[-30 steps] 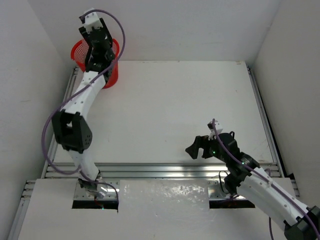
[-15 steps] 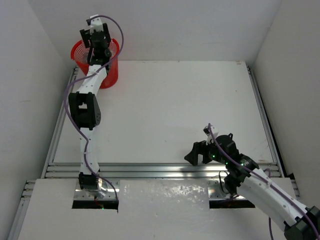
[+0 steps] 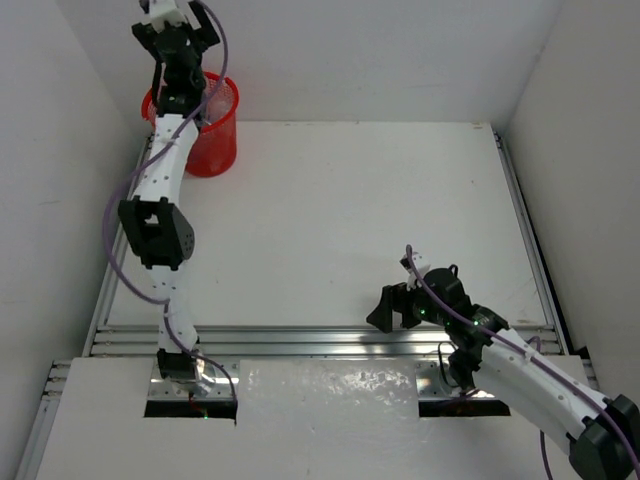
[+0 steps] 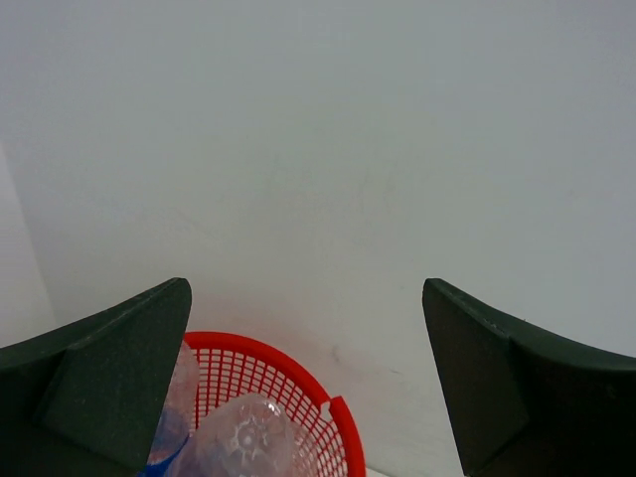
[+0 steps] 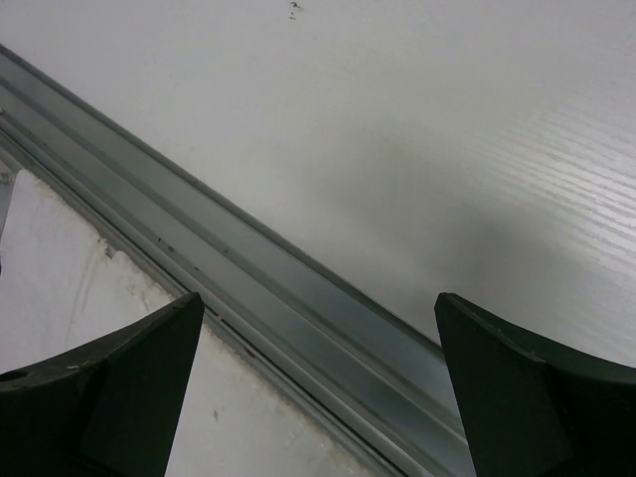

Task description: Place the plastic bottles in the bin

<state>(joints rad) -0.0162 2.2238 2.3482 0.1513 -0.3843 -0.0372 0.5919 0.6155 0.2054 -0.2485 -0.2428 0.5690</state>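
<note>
Plastic bottles (image 4: 243,437): at least two lie inside the bin (image 4: 303,376), one clear with a ribbed, crumpled body, the other partly hidden behind a finger and showing some blue low down. The bin stands upright in the far-left corner of the table (image 3: 350,200), close to the back wall (image 4: 318,149).

The left gripper (image 4: 305,328) hangs above the bin's far side with its fingers spread wide and nothing between them. The right gripper (image 5: 318,308) is well apart from the bin, low over the metal rail (image 5: 278,308) at the table's near edge. Its fingers are likewise parted and empty.

No bottle shows anywhere on the table in the overhead view, and neither hand carries one. By this evidence the loading appears finished, or very nearly so. Anything left would be a bottle lying outside these views, and the withdrawal of the left arm from over the bin.
</note>
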